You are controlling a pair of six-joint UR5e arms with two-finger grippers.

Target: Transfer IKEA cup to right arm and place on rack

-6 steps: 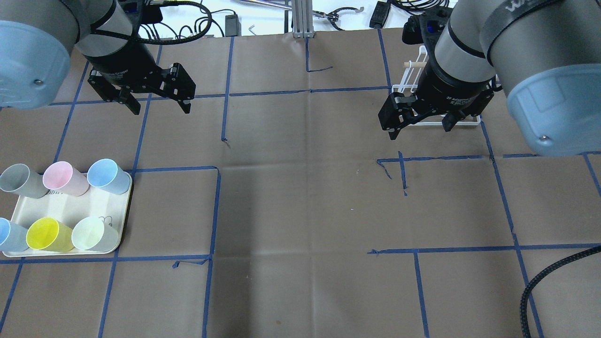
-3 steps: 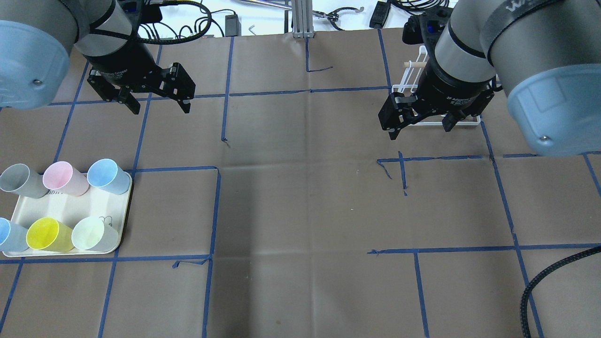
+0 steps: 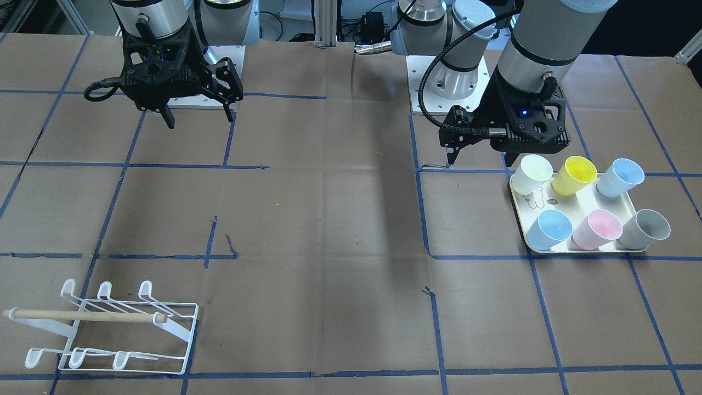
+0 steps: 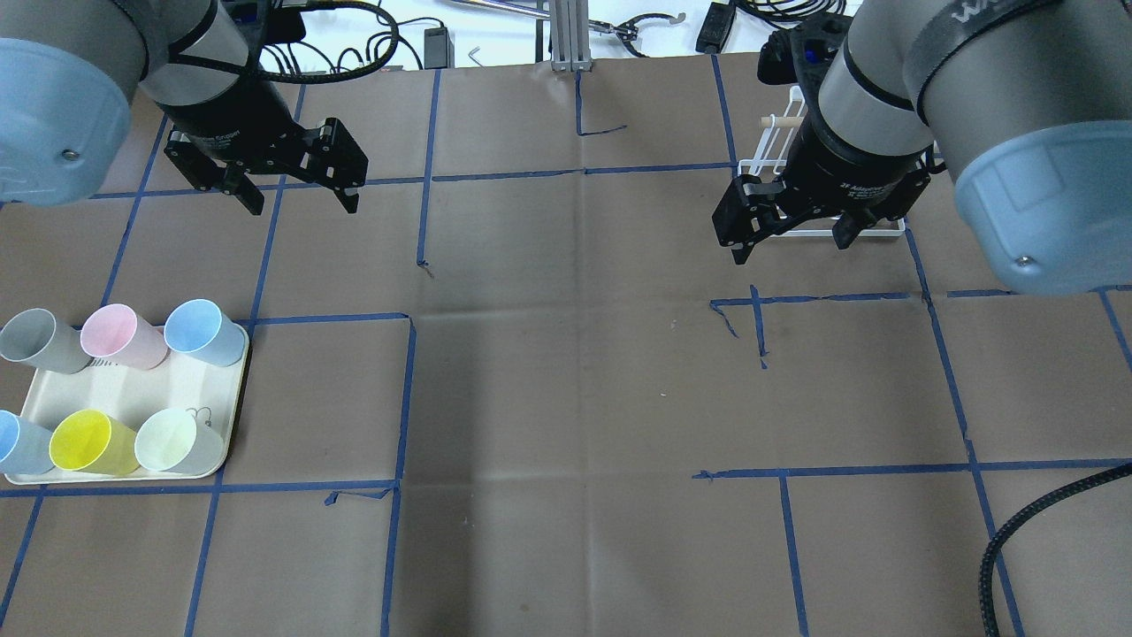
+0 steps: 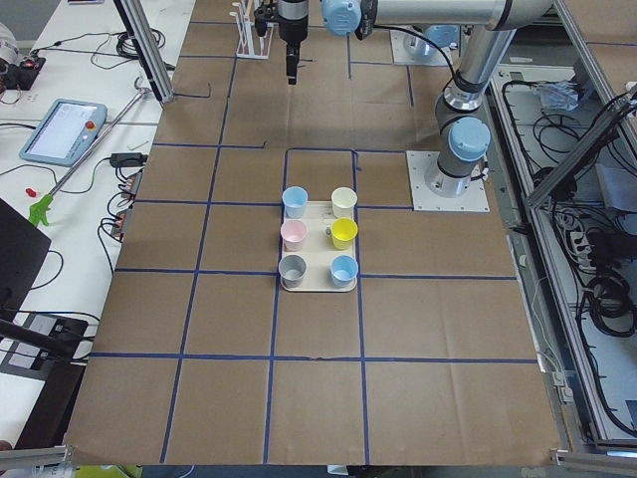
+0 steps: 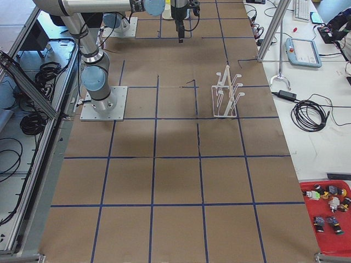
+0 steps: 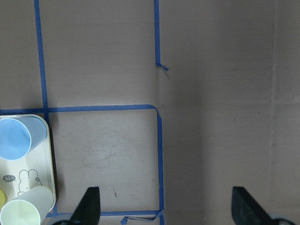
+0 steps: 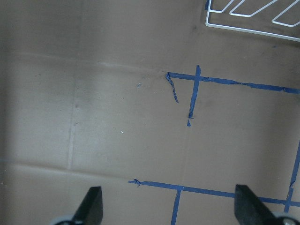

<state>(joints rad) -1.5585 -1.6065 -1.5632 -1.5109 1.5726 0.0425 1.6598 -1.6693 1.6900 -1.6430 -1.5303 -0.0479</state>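
Several IKEA cups stand on a cream tray [image 4: 133,389] at the near left: grey [image 4: 35,341], pink [image 4: 119,336], blue [image 4: 202,332], light blue [image 4: 18,442], yellow [image 4: 88,441] and pale cream [image 4: 172,440]. My left gripper [image 4: 303,203] is open and empty, above the table beyond the tray. It also shows in the front view [image 3: 480,159]. My right gripper [image 4: 790,248] is open and empty, in front of the white wire rack [image 4: 771,146]. The rack [image 3: 109,328] is empty, with a wooden dowel [image 3: 82,316] across it.
The table is brown paper with a blue tape grid [image 4: 407,398]. Cables and tools lie beyond the far edge [image 4: 371,35]. A black cable [image 4: 1017,531] hangs at the near right. The left wrist view shows the tray corner [image 7: 28,180] with the blue cup [image 7: 14,140].
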